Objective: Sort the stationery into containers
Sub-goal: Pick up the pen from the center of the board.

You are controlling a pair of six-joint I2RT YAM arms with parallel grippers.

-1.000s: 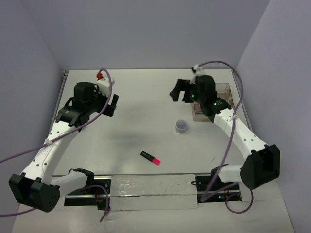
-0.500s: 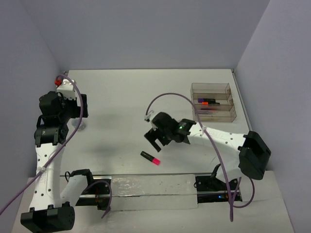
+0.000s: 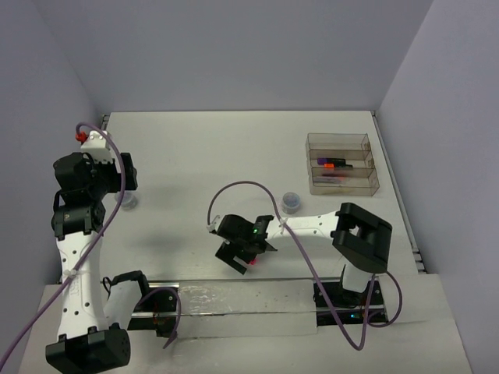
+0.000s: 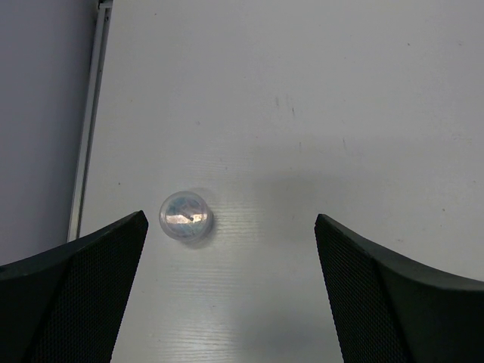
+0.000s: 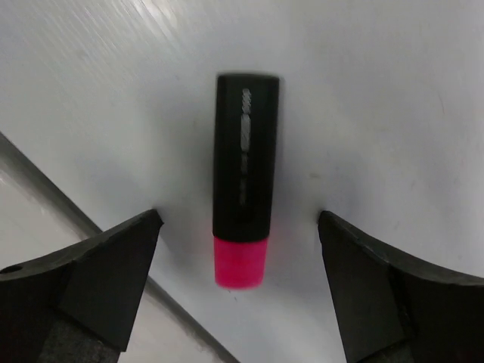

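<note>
At the upper right of the overhead view, the clear tray (image 3: 340, 141) sits on the white table (image 3: 218, 148), its three long compartments running across the frame. In the middle compartment we see two black highlighters, one with an orange cap (image 3: 334, 164) and one with a purple cap. The lowest compartment holds something pinkish-lilac (image 3: 331, 177), too small to name.

Low in the centre of the frame, the right pincer (image 3: 245, 253) hangs over the pink-capped highlighter (image 5: 242, 181). Its fingers (image 5: 113, 280) stand wide apart, one on each side of the black barrel, with bare table showing between them and it; we see no contact. The pink cap points to the bottom of the wrist view.

At the left edge, the left pincer (image 4: 231, 223) also gapes wide and grips nothing. A small round grey-blue piece (image 4: 186, 215) lies on the table below it, close to the finger on the left of that view. A second round piece (image 3: 291, 202) rests lower left of the tray.
</note>
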